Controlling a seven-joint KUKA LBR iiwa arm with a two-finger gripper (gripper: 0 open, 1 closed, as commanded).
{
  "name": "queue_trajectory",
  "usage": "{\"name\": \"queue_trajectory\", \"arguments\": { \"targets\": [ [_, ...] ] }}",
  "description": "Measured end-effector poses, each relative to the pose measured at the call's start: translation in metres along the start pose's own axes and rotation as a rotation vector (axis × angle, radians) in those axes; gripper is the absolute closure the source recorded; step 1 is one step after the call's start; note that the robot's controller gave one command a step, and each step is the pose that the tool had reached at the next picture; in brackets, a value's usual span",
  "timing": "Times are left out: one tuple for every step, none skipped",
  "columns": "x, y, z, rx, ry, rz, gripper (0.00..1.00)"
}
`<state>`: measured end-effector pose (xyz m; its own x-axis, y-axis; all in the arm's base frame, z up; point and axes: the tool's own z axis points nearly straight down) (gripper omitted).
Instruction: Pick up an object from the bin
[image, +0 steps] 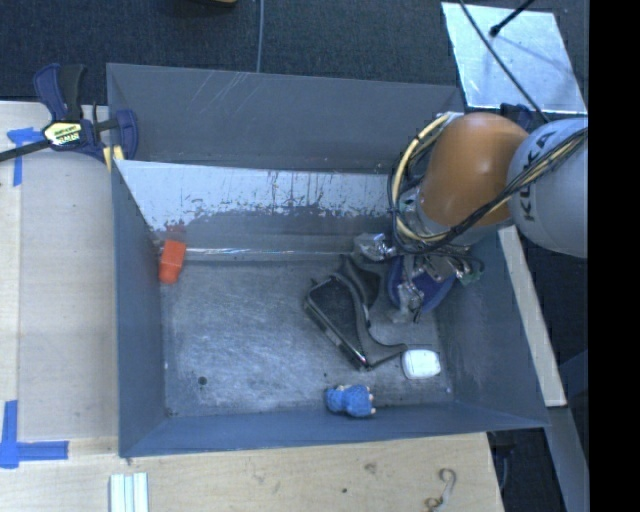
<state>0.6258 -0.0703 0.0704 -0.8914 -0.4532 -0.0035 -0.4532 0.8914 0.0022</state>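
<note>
My gripper (405, 292) is low in the right part of the bin, under the arm's orange cover. It stands at the right edge of a flat black thing (338, 308) that lies tilted on the bin floor, touching or almost touching it. A dark blue piece (436, 286) shows just right of the gripper; whether it is a loose thing or part of the robot I cannot tell. A small white rounded block (421, 363) lies just in front of the gripper, apart from it.
A small blue toy-like lump (350, 400) lies by the front wall. An orange block (172, 261) sits against the back left corner. Bare floor stretches across the left and middle of the bin. The arm and its cables hang over the right wall.
</note>
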Motion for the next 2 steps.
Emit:
{"name": "queue_trajectory", "arguments": {
  "targets": [
    [-0.0199, 0.0581, -0.0001, 0.003, 0.001, -0.293, 0.0],
    [-0.0198, 0.0558, -0.0015, 0.005, -0.001, -0.287, 1.0]
  ]
}}
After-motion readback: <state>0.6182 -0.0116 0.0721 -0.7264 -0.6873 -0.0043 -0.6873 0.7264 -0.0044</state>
